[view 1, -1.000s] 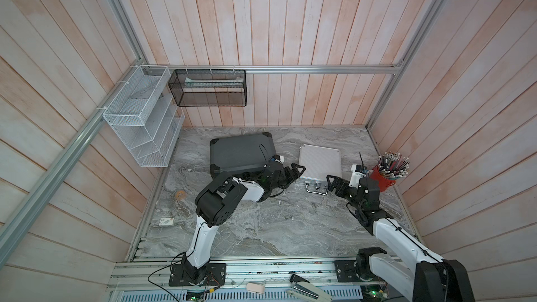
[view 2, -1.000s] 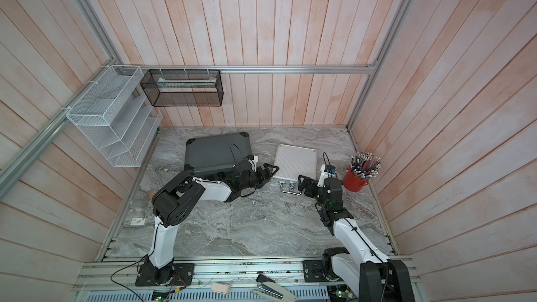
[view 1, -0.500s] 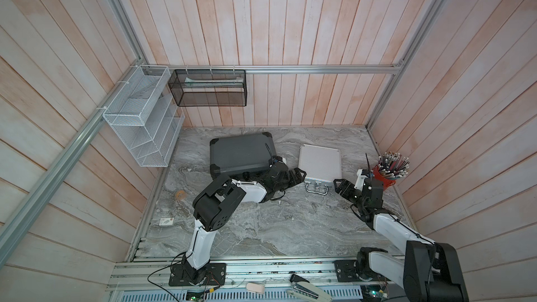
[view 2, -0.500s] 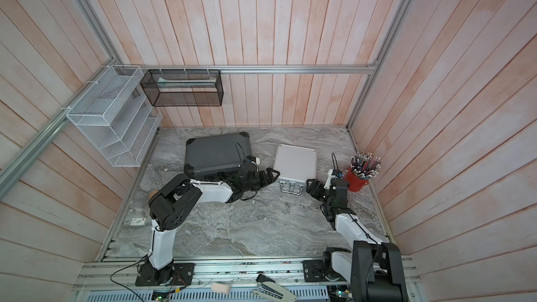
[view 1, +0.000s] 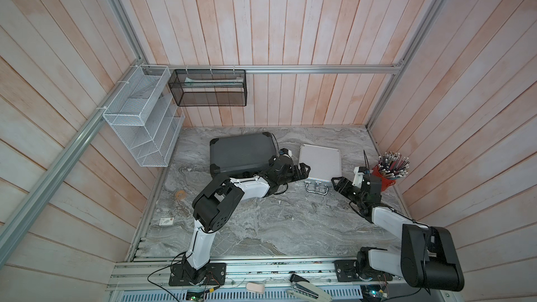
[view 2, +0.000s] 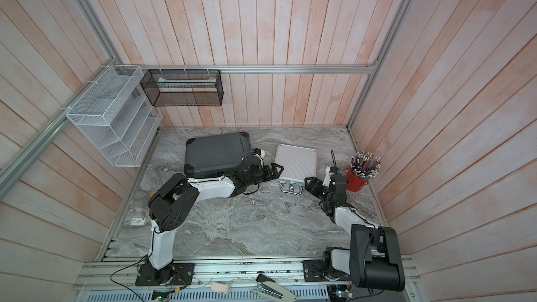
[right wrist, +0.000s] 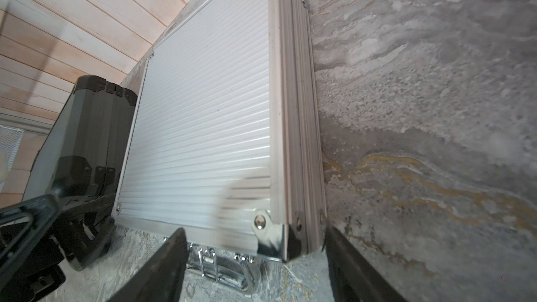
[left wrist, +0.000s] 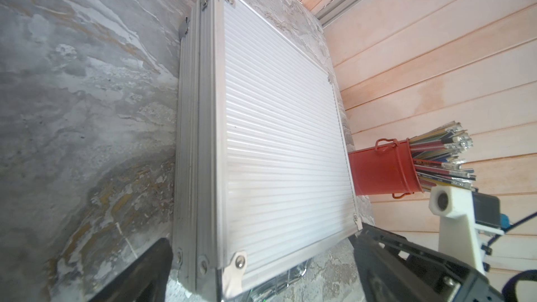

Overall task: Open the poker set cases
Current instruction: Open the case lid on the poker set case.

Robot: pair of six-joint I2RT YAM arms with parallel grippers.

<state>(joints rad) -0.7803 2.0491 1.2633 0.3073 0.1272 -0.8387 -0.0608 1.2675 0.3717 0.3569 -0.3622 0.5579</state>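
Two cases lie shut and flat toward the back of the grey marbled bench (view 1: 261,228). The dark grey case (view 1: 241,155), the bigger one with black corners, sits on my left. A white wire rack (view 1: 139,123) hangs on the left wall above it; a black mesh basket (view 1: 207,88) hangs from the rail on the back wall. The silver case (view 1: 319,159), ribbed and smaller, lies near the dark one on my right, with a strip of bare bench between them. A red bucket (view 1: 385,178) full of pencils stands further right, close to the side wall and apart from the silver case.

My left fingers (view 1: 301,170) are spread wide at the silver case's near left corner. In the left wrist view that corner sits between them; one finger is low by the bench beside the case's side, the other out past its front edge; they hold nothing.

My right fingers (view 1: 338,185) are at the near right corner, parted less widely. In the right wrist view the corner lies between them; one finger is close against the bench-side edge, the other clear of the lid. I cannot tell whether either touches; I see no grip.

The case's chrome handle (view 1: 316,190) lies flat on the bench at its front edge, between my two sets of fingers.
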